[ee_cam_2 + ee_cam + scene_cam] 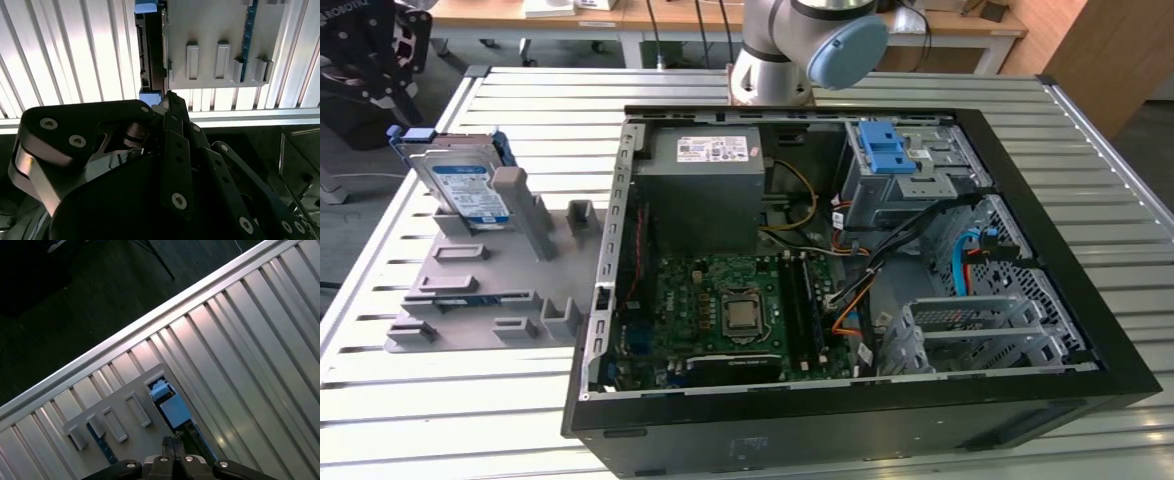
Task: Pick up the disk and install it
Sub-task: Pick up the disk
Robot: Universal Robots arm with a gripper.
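Jaws closed on nothing, my gripper (169, 441) hangs over the grey rack (467, 300). The disk (464, 187) stands on edge in the rack's end slot, just ahead, its long axis running away from me.

Disk (467, 185), seemingly upright, on rack (480, 292) beside case (854, 420)

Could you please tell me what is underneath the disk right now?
The disk stands on edge in the grey holder, which lies on the slatted table. The holder's posts cover its lower edge, so the seating is hidden.
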